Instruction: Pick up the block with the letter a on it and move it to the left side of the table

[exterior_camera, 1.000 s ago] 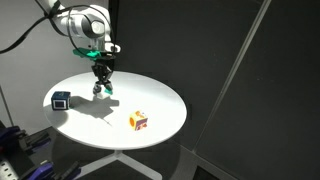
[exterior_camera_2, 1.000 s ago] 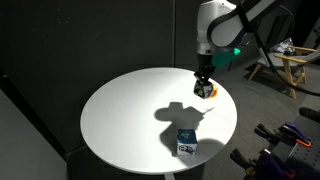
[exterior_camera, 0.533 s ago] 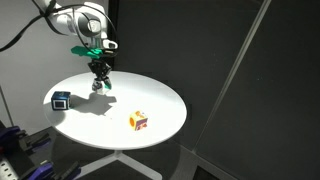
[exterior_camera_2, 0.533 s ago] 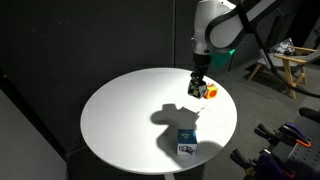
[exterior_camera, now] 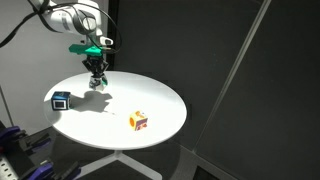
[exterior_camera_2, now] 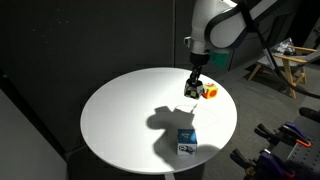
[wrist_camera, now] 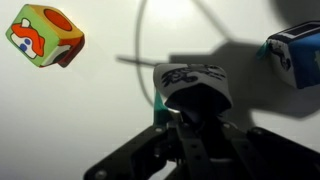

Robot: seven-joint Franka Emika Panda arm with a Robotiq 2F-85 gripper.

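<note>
Gripper [exterior_camera: 97,82] hangs over the table [exterior_camera: 165,100], jaws closed narrow on the block with the letter a [wrist_camera: 190,82]. No gap shows on either side in the wrist view.

- Block sits squarely between the jaws, dark top toward the wrist, white and green side faces showing. It is a cube, so there is no long axis to align.
- Block looks clear of the table: its shadow [exterior_camera_2: 165,122] falls apart from it on the white surface.
- Yellow, red and orange cube [exterior_camera_2: 210,92] lies just beside the gripper in an exterior view, but on the table below it and not touching.
- Blue-edged cube [exterior_camera: 62,100] rests near the rim, apart from the gripper.

Judgement: the grasp is done and the carry remains. Open table stretches away from both cubes, so a sideways carry at this height should pass over them.
</note>
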